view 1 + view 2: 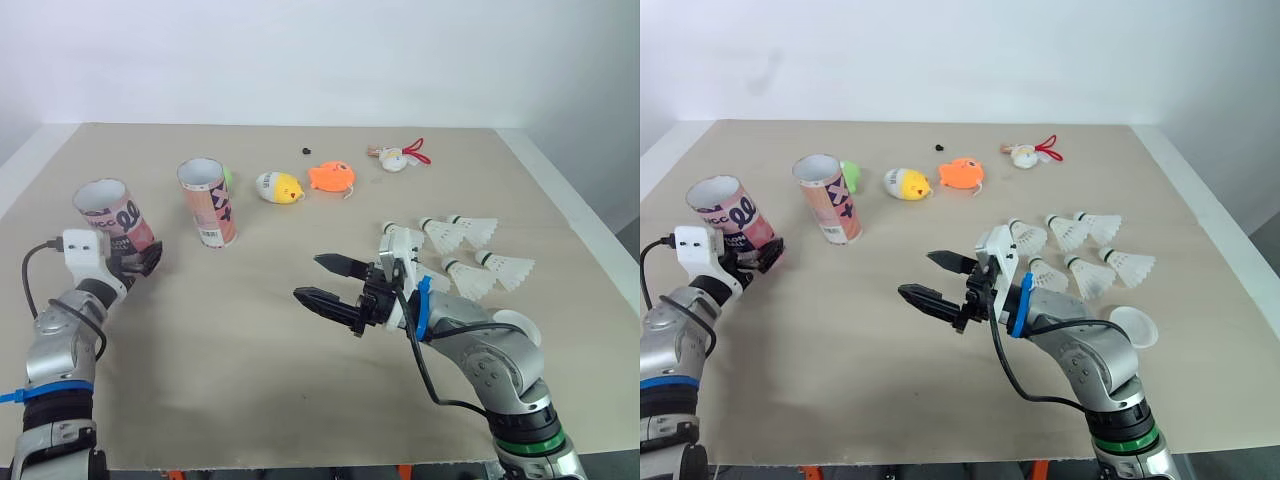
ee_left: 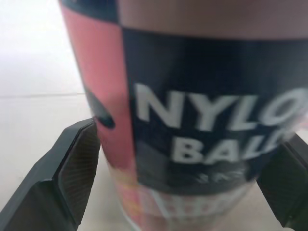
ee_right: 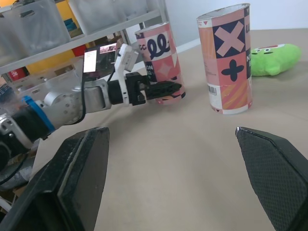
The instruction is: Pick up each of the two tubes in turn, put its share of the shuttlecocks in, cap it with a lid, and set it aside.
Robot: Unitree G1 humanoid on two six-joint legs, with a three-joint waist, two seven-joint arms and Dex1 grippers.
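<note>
A pink patterned tube (image 1: 110,213) leans at the table's left, open end up. My left gripper (image 1: 143,260) is shut on its lower part; its fingers (image 2: 79,163) press on both sides of the tube (image 2: 202,120). A second pink tube (image 1: 208,203) stands upright just to the right of it. Several white shuttlecocks (image 1: 470,235) lie on the right side of the table. My right gripper (image 1: 308,278) hovers open over the middle of the table, pointing left, holding nothing. A white lid (image 1: 1133,325) lies by my right forearm.
A yellow chick toy (image 1: 280,187), an orange fish toy (image 1: 331,177) and a white-and-red toy (image 1: 400,158) lie at the back. Behind the standing tube lies a green plush (image 3: 272,58). The table's edge (image 1: 590,240) runs close to the shuttlecocks.
</note>
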